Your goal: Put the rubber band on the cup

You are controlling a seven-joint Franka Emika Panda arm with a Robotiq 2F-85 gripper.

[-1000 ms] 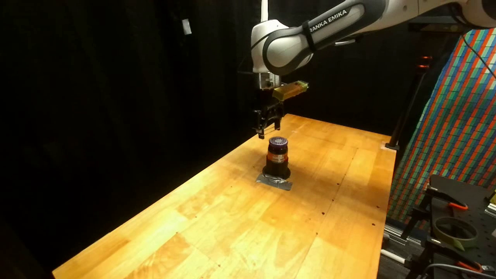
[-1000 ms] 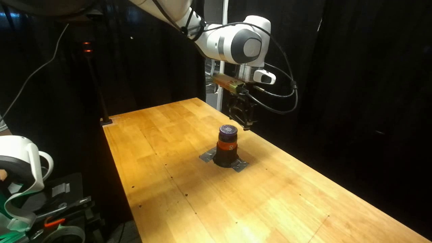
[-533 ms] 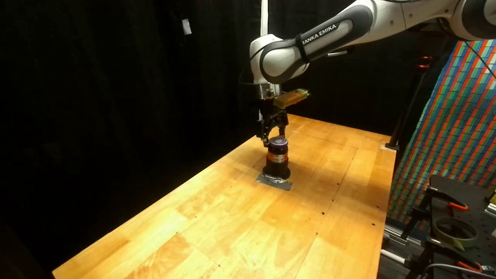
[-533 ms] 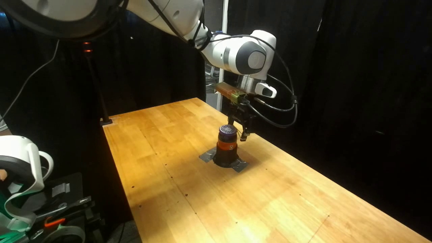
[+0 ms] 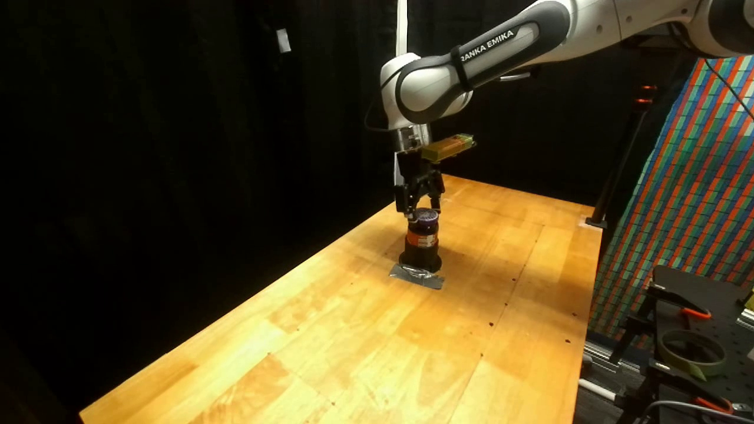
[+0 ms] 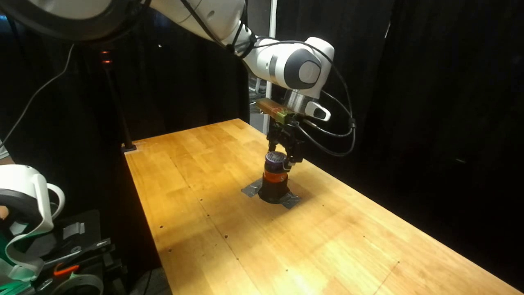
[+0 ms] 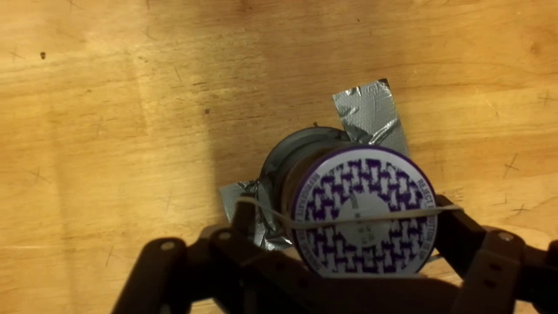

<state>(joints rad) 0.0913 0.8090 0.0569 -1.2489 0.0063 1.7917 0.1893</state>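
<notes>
The cup (image 5: 422,240) is a small dark cylinder with an orange label, and it also shows in an exterior view (image 6: 275,176). Its purple-and-white top (image 7: 364,174) faces up in the wrist view. My gripper (image 7: 348,204) is open, with one finger on each side of the cup's top. It also shows low over the cup in both exterior views (image 5: 423,213) (image 6: 280,157). The pale rubber band (image 7: 370,218) is stretched between the two fingertips. One strand crosses the top's face and bends at its left rim. The other strand cannot be made out clearly.
The cup stands in a dark round base (image 6: 273,194) on the wooden table (image 5: 353,341). Grey tape (image 7: 370,111) holds the base down on two sides. A dark post (image 5: 615,147) stands at a far table corner. A side bench with tape and tools (image 5: 692,353) is beyond the table.
My gripper has come down and then across, so its fingers now flank the cup's top. The cup's top has shifted very slightly. The base and tape have stayed in place.
</notes>
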